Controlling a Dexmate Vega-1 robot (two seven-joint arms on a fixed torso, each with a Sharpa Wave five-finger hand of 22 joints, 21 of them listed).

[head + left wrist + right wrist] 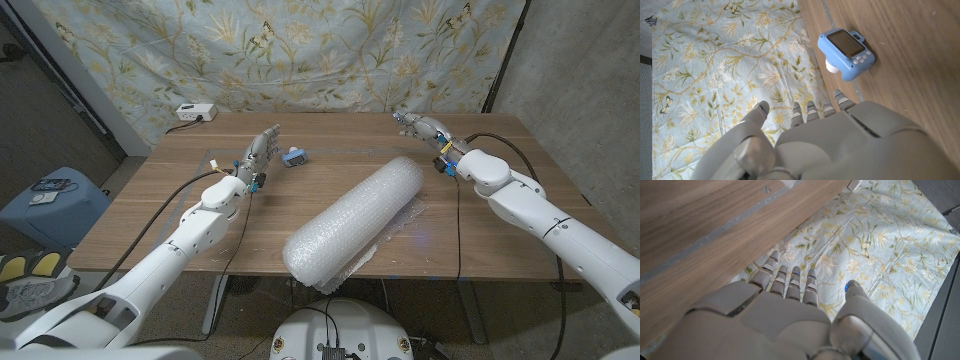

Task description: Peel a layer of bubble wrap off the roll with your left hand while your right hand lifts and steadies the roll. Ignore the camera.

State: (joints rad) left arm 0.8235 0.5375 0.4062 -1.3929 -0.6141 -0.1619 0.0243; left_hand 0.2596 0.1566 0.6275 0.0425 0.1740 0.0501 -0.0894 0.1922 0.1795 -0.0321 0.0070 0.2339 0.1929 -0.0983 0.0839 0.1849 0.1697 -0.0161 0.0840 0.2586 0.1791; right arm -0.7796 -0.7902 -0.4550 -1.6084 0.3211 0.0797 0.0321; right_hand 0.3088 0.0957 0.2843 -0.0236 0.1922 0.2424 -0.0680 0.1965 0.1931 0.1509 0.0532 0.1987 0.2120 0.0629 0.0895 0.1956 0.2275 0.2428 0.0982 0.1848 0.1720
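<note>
The bubble wrap roll (357, 224) was seen lying diagonally across the worktop (500, 250), one end overhanging the near edge, probably so that it could be gripped from below. The left robot hand (256, 158) was held empty, fingers spread, toward the far left part of the worktop beside a small blue camera (294, 158), and the right robot hand (424, 129) likewise empty and spread near the far right corner. Both appeared parked well apart from the roll, so no peeling was judged begun.

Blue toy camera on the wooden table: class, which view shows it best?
The left wrist view: the small blue toy camera appears large, its dark screen and buttons clear. The head view shows it tiny.
</note>
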